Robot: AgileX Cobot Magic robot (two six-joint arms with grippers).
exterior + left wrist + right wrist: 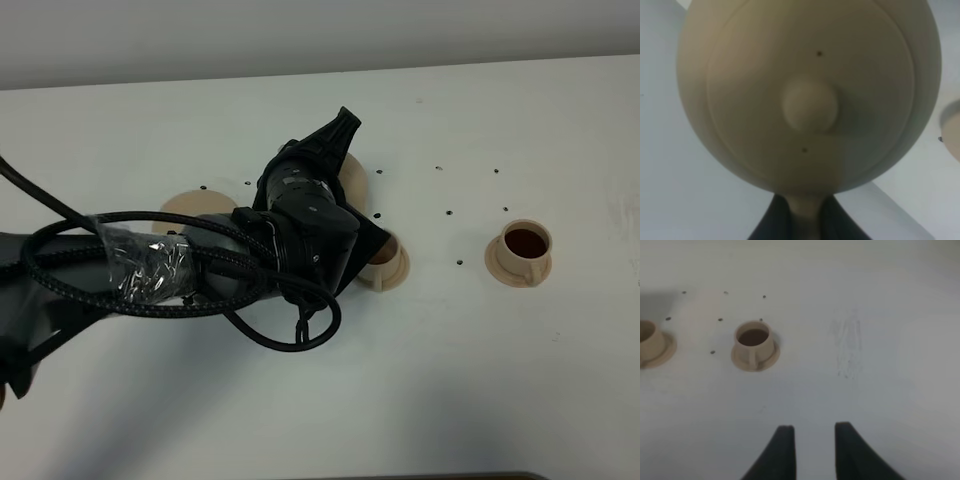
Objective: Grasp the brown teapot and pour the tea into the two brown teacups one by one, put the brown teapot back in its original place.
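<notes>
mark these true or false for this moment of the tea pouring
1. The left gripper holds the brown teapot by its handle. True.
2. Both teacups are empty. False: the teacup on the right has dark tea in it; the other one is mostly hidden by the arm.
3. The teapot's lid is off. False: the lid, with its knob, sits on the pot.
4. The wide saucer has no pot on it. True.
5. The right gripper holds a teacup. False: it holds nothing and hangs over bare table.
</notes>
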